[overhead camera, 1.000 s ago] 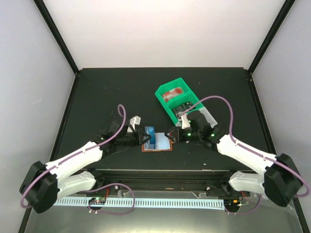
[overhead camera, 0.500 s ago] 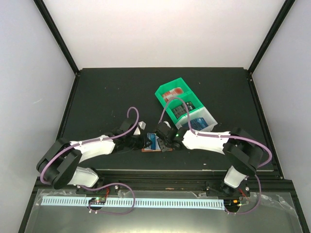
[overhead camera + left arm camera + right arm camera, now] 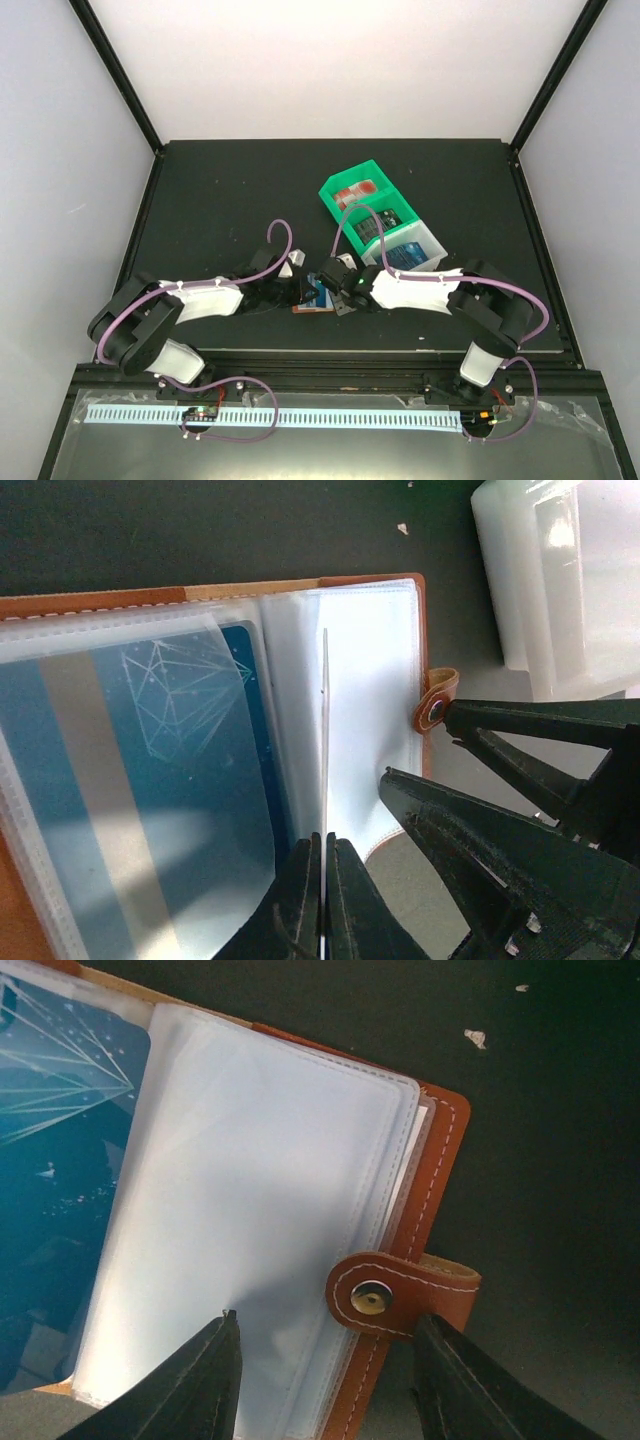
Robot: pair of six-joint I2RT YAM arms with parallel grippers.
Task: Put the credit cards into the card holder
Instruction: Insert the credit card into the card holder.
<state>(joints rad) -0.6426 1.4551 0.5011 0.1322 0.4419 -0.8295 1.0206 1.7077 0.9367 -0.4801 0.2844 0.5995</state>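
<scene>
Figure: one open card holder (image 3: pixel 313 298) at the near middle of the table (image 3: pixel 200 200).
Left fingers (image 3: pixel 297 900) pinch one clear sleeve (image 3: pixel 365 700); right fingers (image 3: pixel 195 1385) spread, empty, astride the strap (image 3: pixel 405 1295); one blue card (image 3: pixel 170 750) sleeved.

Left hand (image 3: pixel 323 845) pinched closed, right hand (image 3: pixel 326 1320) spread.

The card holder (image 3: pixel 437 1175), brown leather with pale stitching, lies open and flat near the table's (image 3: pixel 200 200) front edge, its clear plastic sleeves spread. One sleeve (image 3: pixel 324 730) stands on edge. The strap (image 3: pixel 400 1295) with its metal snap folds over the right-hand edge. A blue card (image 3: pixel 170 740) with light line print sits in a left-hand pocket. Further cards, seemingly red (image 3: pixel 357 191), dark (image 3: pixel 375 224) and blue (image 3: pixel 405 253), lie in bins (image 3: pixel 437 250) behind to the right.
</scene>
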